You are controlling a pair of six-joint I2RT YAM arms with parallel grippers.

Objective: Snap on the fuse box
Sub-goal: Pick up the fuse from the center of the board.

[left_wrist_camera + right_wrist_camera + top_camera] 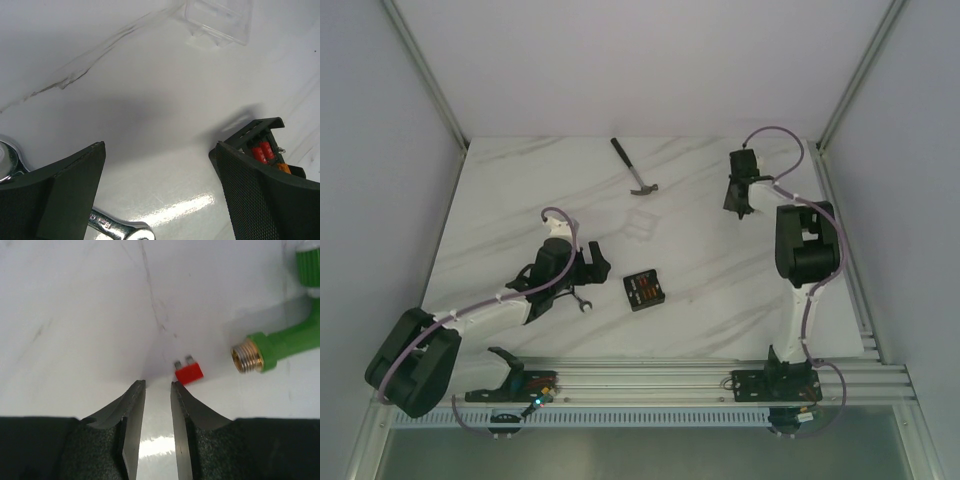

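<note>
The fuse box (644,290) is a small black square with red and orange fuses showing in its top, lying flat near the table's middle front. In the left wrist view one corner of the fuse box (261,139) shows behind my right finger. My left gripper (588,272) (160,146) stands wide open just left of it, with a wrench's end showing between its fingers. At the far right of the table my right gripper (739,205) (157,384) points down, its jaws a narrow gap apart with nothing between them.
A clear plastic cover (640,222) (220,20) lies beyond the fuse box. A wrench (582,301) (116,228) lies under the left gripper. A hammer (634,168) rests at the back. A loose red fuse (189,373) and a green connector (280,344) lie by the right gripper.
</note>
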